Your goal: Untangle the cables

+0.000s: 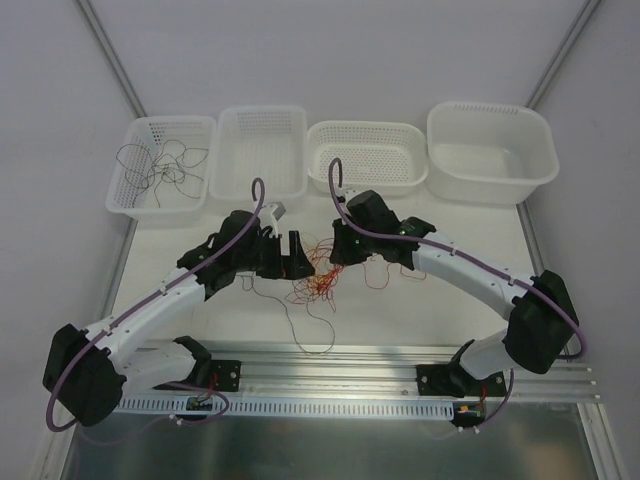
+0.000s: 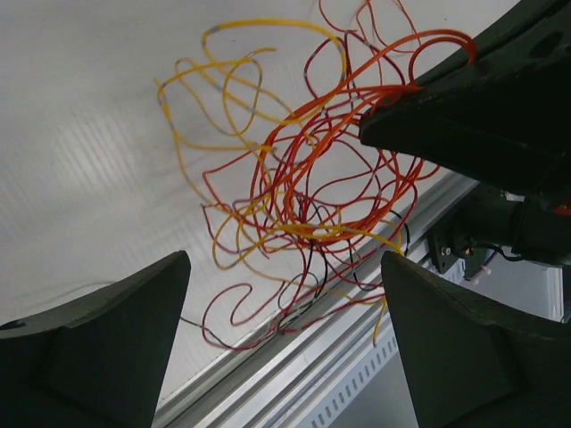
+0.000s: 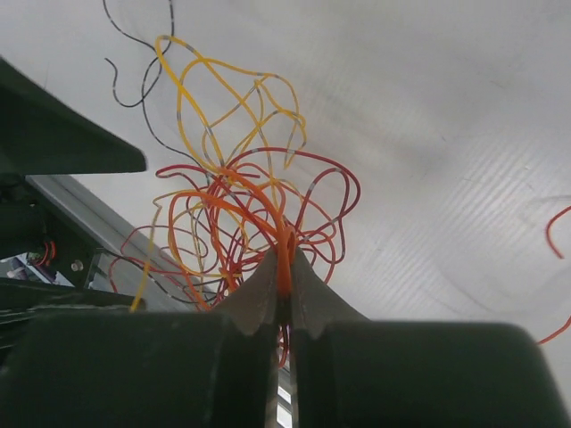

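A tangle of thin cables (image 1: pixel 320 277), orange-yellow, dark red, bright red and dark grey, lies on the white table between my two grippers. My right gripper (image 3: pixel 284 267) is shut on a bright orange-red cable (image 3: pixel 283 254) of the tangle (image 3: pixel 241 214) and holds it up. It shows in the top view (image 1: pixel 337 255) and, as a dark finger, in the left wrist view (image 2: pixel 464 134). My left gripper (image 2: pixel 285 357) is open and empty, its fingers (image 2: pixel 98 348) wide apart just short of the tangle (image 2: pixel 303 196); it also shows in the top view (image 1: pixel 292 262).
Four white baskets stand in a row at the back; the leftmost (image 1: pixel 140 195) holds a dark grey cable (image 1: pixel 160 168). A dark grey strand (image 1: pixel 300 325) trails toward the aluminium rail (image 1: pixel 340 360) at the near edge. A red strand (image 1: pixel 385 275) lies under the right arm.
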Robot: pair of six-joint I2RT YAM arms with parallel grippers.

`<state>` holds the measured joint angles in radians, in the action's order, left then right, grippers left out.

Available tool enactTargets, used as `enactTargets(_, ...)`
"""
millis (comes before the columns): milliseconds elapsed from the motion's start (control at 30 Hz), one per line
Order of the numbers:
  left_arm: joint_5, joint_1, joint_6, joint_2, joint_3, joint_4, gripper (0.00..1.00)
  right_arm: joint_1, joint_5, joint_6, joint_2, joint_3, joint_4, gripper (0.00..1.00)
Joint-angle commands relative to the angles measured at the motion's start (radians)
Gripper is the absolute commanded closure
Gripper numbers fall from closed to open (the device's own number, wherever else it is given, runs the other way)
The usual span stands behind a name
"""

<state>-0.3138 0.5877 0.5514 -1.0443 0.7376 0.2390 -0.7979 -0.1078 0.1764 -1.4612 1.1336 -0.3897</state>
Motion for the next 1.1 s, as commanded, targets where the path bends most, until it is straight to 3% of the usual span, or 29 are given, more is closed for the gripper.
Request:
enactTargets(0,0.001,0.029,0.031,-0.043,0.019,-0.127,0.11,-0.021,-0.050,-0.017,0.007,0.020,0.084,0.99)
enactTargets(67,0.011,0.053,0.030,-0.094,0.032,-0.136,0.14,-0.030,-0.070,-0.005,0.013,0.005,0.116,0.99)
enactTargets(167,0.059,0.083,0.031,-0.141,0.036,-0.144,0.27,-0.034,-0.081,-0.005,0.027,0.000,0.124,0.99)
enactTargets(300,0.125,0.084,0.051,-0.158,0.026,-0.147,0.65,-0.032,-0.095,-0.023,0.048,-0.005,0.104,0.99)
enactTargets(333,0.140,0.084,0.053,-0.155,0.028,-0.147,0.91,-0.034,-0.093,-0.029,0.059,-0.006,0.098,0.99)
enactTargets(367,0.160,0.084,0.053,-0.149,0.028,-0.145,1.00,-0.034,-0.072,-0.046,0.067,-0.008,0.072,0.99)
enactTargets(567,0.412,0.006,0.093,0.016,0.020,-0.023,1.00,0.015,0.079,-0.068,0.154,-0.087,-0.038,0.99)
enactTargets(700,0.390,-0.146,0.116,0.122,-0.018,0.049,1.00,0.092,0.086,-0.038,0.228,-0.173,-0.052,0.99)
enactTargets(833,0.343,-0.161,0.130,0.168,-0.038,0.060,1.00,0.112,0.067,-0.045,0.259,-0.183,-0.061,0.96)
enactTargets(967,0.246,-0.157,0.162,0.144,-0.049,0.048,1.00,0.112,-0.030,-0.038,0.272,-0.181,-0.018,0.71)
enactTargets(1000,0.246,-0.152,0.166,0.144,-0.056,0.045,1.00,0.111,-0.044,-0.038,0.278,-0.181,-0.009,0.58)
enactTargets(1067,0.242,-0.141,0.176,0.148,-0.064,0.037,1.00,0.109,-0.053,-0.046,0.305,-0.186,0.005,0.49)
